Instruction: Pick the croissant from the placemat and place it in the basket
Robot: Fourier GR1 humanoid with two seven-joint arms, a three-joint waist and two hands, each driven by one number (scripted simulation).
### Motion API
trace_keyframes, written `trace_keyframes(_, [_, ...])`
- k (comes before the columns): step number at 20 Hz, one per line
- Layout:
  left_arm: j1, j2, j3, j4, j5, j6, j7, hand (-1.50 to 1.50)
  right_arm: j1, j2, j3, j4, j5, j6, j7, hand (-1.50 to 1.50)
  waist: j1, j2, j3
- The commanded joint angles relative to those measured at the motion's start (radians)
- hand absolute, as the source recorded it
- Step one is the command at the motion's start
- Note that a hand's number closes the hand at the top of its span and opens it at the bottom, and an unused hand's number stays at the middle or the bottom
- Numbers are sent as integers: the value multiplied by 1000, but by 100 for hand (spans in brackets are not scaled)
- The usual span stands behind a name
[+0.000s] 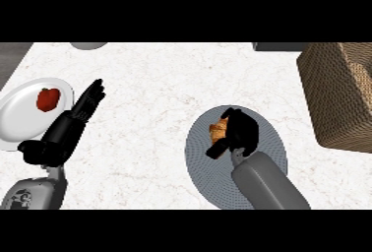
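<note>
Croissant (217,130) on placemat (272,142) | right hand (241,133) fingers curled round it, seemingly; left hand (81,110) fingers straight

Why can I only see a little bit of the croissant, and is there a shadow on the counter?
In the head view, the right robot hand curls over the croissant on the grey placemat, hiding most of it; in the same view the light is even, with no clear shadow on the white counter; the basket is cut off at the right edge.
</note>
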Motion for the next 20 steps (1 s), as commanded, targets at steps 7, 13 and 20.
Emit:
trace_keyframes(7, [34, 12, 32, -19, 10, 10, 20, 0, 347, -390, 298, -350, -21, 124, -580, 150, -49, 1, 7])
trace_keyframes(13, [59, -4, 16, -40, -5, 19, 12, 0, 569, -625, 118, -719, -257, 62, -754, 150, -44, 10, 6])
trace_keyframes(20, [79, 1, 24, -63, 5, 10, 9, 0, 747, -592, -14, -1048, -523, -31, -865, 150, -60, 2, 8])
